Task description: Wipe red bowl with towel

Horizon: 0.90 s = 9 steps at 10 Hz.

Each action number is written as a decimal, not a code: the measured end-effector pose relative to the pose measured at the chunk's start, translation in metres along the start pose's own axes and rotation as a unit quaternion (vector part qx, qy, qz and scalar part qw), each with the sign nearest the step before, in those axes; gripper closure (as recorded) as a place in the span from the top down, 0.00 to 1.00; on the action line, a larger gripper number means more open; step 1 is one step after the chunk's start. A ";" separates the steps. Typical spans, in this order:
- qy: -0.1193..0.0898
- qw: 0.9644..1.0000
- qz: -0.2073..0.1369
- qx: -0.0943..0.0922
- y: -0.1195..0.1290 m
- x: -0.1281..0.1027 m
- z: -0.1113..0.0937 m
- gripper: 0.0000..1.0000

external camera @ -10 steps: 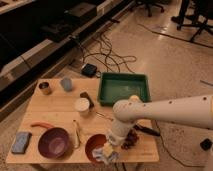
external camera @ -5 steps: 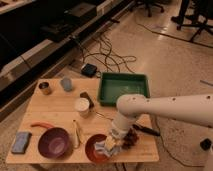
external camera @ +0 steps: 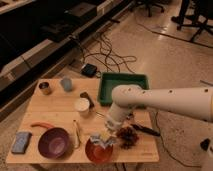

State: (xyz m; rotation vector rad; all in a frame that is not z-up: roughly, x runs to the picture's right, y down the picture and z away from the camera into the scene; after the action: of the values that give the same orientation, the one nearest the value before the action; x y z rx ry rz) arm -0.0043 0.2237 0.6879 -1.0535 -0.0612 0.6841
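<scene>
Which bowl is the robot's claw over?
The red bowl at the front edge, towel over it: the gripper hangs just above. The purple bowl sits apart.

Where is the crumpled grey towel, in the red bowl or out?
Out: the crumpled grey towel hangs from the gripper over the round red bowl, at its far rim.

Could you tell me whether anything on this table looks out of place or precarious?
The red bowl sits right at the table's front edge, so wiping might nudge it off. The gripper is at its rim, holding the towel.
</scene>
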 end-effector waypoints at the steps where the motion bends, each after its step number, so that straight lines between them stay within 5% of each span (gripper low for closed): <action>1: 0.001 1.000 0.001 -0.005 -0.007 0.000 0.006 0.00; 9: 0.016 0.999 -0.043 -0.012 -0.005 -0.032 0.023 0.00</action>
State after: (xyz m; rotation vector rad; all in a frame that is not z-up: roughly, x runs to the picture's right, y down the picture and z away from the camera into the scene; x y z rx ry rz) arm -0.0358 0.2222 0.7123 -1.0794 -0.0866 0.5899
